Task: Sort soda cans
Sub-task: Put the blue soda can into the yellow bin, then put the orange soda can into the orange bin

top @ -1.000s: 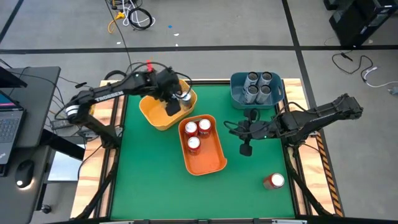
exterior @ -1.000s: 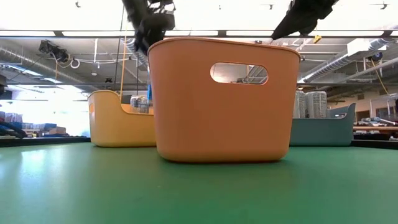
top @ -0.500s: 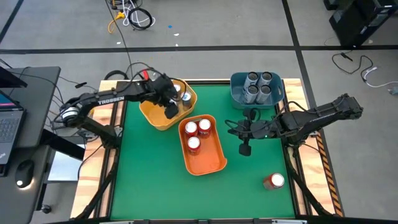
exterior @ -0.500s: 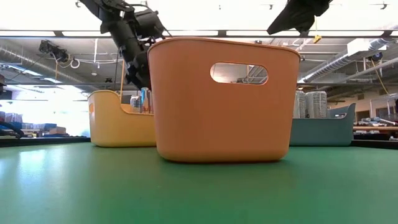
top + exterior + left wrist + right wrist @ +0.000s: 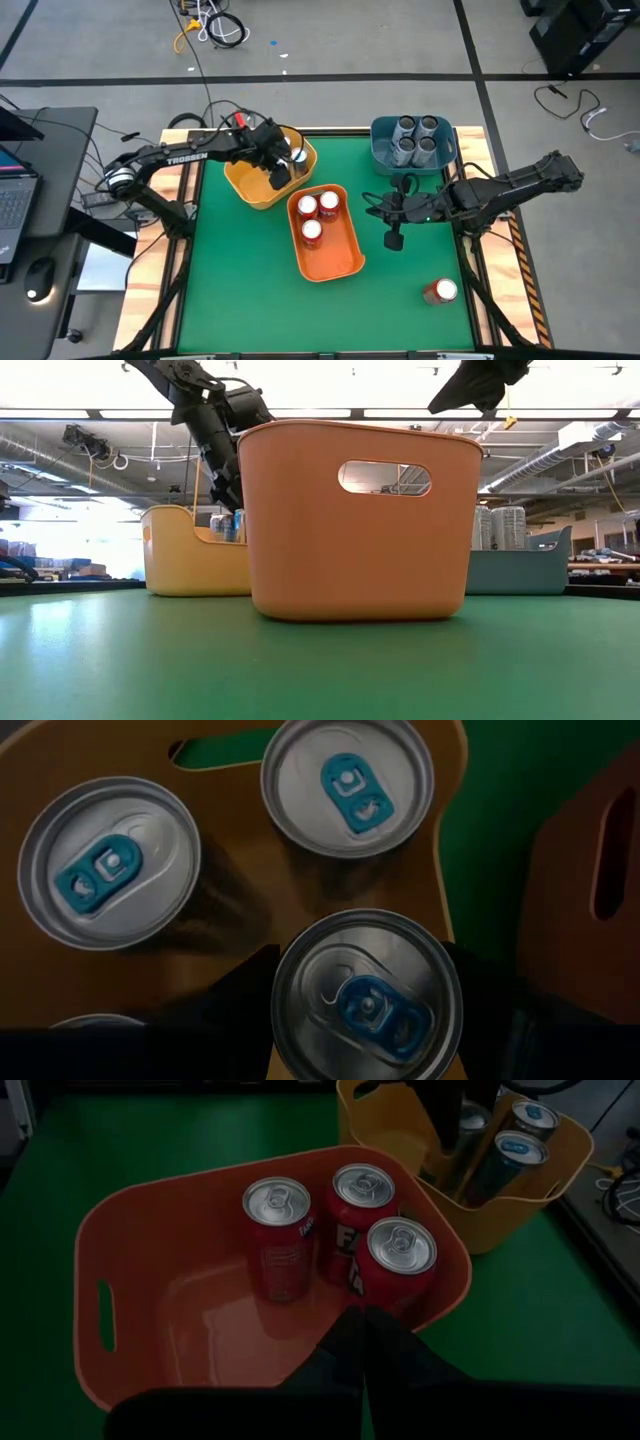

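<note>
Red cans (image 5: 340, 1230) in orange bin (image 5: 130, 1240), green table (image 5: 250, 290).

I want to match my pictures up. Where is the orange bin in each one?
High view: orange bin mid-table, three red cans inside.
Low view: it fills the middle.
Left wrist view: just its wall at one edge.
Right wrist view: it fills the frame.
Shared landmark: the yellow bin beside it.

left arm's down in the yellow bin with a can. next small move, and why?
Probably open the left pincer and lift straight out. It sits low inside the yellow bin, its fingers flanking a teal-tabbed can that stands among others, so the placing looks done. One red can lies loose on the table.
</note>
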Controlling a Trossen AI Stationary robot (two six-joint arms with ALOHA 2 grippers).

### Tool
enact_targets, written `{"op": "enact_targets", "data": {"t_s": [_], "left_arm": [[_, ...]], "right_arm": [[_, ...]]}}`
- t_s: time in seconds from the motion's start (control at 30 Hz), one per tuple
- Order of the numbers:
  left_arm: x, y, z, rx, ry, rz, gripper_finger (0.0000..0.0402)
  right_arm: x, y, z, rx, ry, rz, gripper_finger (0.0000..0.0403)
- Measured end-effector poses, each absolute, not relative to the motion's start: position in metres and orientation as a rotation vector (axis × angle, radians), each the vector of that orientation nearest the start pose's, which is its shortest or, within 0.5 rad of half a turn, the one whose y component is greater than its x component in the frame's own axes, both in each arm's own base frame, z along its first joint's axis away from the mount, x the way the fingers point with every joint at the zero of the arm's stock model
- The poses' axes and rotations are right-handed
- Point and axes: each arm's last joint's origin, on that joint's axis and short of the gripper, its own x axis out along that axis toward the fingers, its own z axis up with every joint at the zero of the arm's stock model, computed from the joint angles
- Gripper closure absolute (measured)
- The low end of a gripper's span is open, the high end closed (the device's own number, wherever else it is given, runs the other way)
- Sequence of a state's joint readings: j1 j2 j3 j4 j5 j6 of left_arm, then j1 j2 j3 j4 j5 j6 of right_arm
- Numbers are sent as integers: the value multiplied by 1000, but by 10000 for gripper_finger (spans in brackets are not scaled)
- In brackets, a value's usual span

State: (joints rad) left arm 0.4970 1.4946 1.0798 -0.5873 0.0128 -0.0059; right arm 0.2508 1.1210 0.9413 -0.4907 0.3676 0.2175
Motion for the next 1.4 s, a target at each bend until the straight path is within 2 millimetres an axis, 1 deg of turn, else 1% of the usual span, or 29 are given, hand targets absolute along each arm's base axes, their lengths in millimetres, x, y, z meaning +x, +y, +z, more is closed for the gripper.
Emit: {"op": "enact_targets", "data": {"t_s": [0.33, 0.37, 0.5, 0.53, 0.6, 0.7, 0.97, 1.4], "left_arm": [[265, 143, 248, -277, 998, 450, 169], [265, 143, 248, -288, 999, 455, 156], [263, 142, 246, -301, 1029, 455, 75], [263, 142, 246, -302, 1030, 454, 61], [263, 141, 246, -303, 1031, 452, 47], [264, 141, 247, -299, 1029, 450, 45], [263, 140, 247, -302, 1038, 450, 58], [251, 131, 252, -360, 1199, 447, 58]], "right_arm": [[227, 47, 298, 5, 622, -180, 403], [227, 47, 298, 5, 622, -180, 403], [227, 47, 298, 3, 622, -178, 403], [227, 47, 298, 3, 622, -178, 403], [227, 47, 298, 3, 622, -178, 403], [227, 47, 298, 3, 622, -178, 403], [227, 47, 298, 4, 623, -177, 403], [227, 48, 298, 5, 624, -172, 403]]}}
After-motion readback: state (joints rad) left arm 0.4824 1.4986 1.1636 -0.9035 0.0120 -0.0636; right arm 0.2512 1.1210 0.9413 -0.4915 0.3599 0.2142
